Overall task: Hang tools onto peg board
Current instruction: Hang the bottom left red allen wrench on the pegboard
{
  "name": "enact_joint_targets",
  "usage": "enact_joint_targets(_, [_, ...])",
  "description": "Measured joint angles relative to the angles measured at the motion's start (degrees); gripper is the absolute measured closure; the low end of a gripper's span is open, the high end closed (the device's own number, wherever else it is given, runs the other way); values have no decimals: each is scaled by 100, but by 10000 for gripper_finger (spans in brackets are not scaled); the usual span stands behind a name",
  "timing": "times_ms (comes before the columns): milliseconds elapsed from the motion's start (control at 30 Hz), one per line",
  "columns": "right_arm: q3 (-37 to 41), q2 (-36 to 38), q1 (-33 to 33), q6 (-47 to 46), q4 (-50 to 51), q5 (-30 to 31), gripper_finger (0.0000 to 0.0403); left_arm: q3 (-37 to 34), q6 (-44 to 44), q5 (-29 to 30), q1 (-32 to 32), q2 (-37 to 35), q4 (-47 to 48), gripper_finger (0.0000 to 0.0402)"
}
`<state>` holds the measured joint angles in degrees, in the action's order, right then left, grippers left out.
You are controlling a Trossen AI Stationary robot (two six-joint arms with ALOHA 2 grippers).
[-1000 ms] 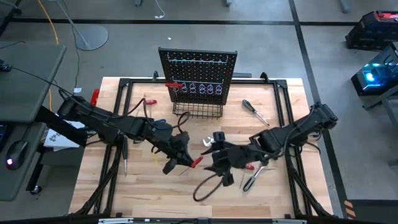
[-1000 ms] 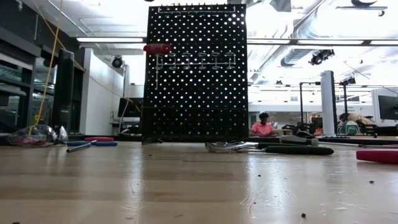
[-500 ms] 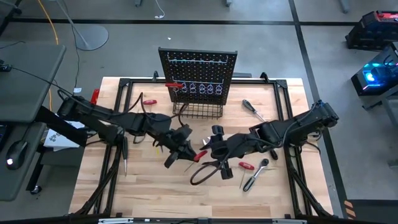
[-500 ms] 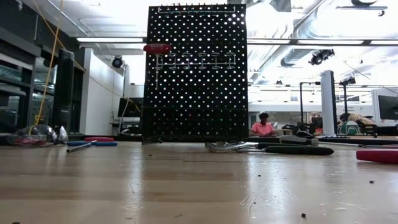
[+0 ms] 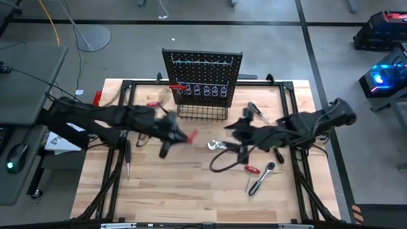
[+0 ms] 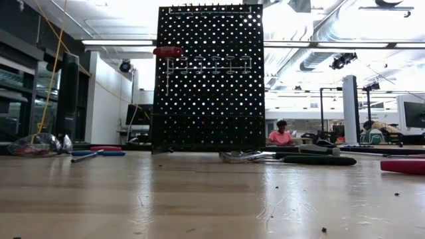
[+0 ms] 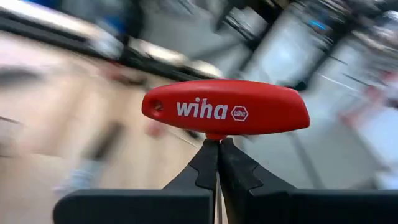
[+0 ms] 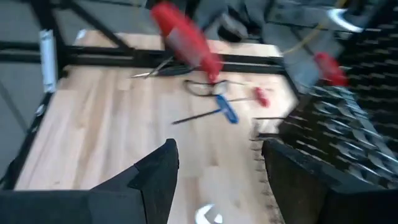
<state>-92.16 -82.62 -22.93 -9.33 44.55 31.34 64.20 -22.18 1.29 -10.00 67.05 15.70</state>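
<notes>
Red T-handle key is clamped by its shaft in my closed left gripper, above the table before the peg board. My right gripper stands open, holding nothing.

red t-key clamped upright in left claw.

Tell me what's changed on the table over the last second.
The left gripper, shut on the red T-handle tool, has swung away from the middle of the table toward the peg board. The right gripper, open and empty, has pulled back to its own side, also nearer the board. The ratchet, the small red tool beside it and the red tool already hanging stayed put.
</notes>
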Motion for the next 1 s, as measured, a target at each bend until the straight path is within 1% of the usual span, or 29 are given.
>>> enact_joint_targets(67, [0, 191, -37, -167, 101, 363, 179, -252, 119, 983, 3, -401, -186, 402])
enact_joint_targets(133, [0, 339, -84, -284, 158, 728, 179, -598, 250, 1979, 37, -676, -815, 402])
enact_joint_targets(167, [0, 385, -102, -331, 158, 900, 179, -792, 394, 2378, 71, -750, -1267, 402])
enact_joint_targets(233, [0, 465, -119, -386, 156, 1173, 179, -1023, 798, 2944, 152, -737, -2030, 402])
enact_joint_targets(300, [0, 482, -121, -394, 146, 1319, 179, -1038, 1326, 3467, 217, -542, -2709, 402])
enact_joint_targets(367, [2, 480, -121, -398, 145, 1407, 179, -922, 1874, 4166, 258, -232, -2993, 402])
enact_joint_targets(467, [9, 460, -121, -547, 147, 1483, 179, -631, 2756, 5086, 323, 295, -3029, 402])
enact_joint_targets(533, [9, 449, -123, -624, 152, 1603, 179, -446, 3202, 5591, 380, 606, -3071, 402])
enact_joint_targets(600, [9, 447, -122, -697, 145, 1680, 179, -366, 3406, 5874, 479, 825, -3155, 402])
enact_joint_targets(733, [9, 447, -123, -747, 106, 1820, 179, -362, 3492, 6054, 696, 1127, -3753, 402])
enact_joint_targets(867, [9, 445, -123, -850, 106, 1889, 179, -358, 3637, 6424, 871, 1314, -4312, 402])
enact_joint_targets(1000, [9, 445, -123, -866, 104, 1903, 179, -356, 3576, 6477, 976, 1455, -4333, 402])
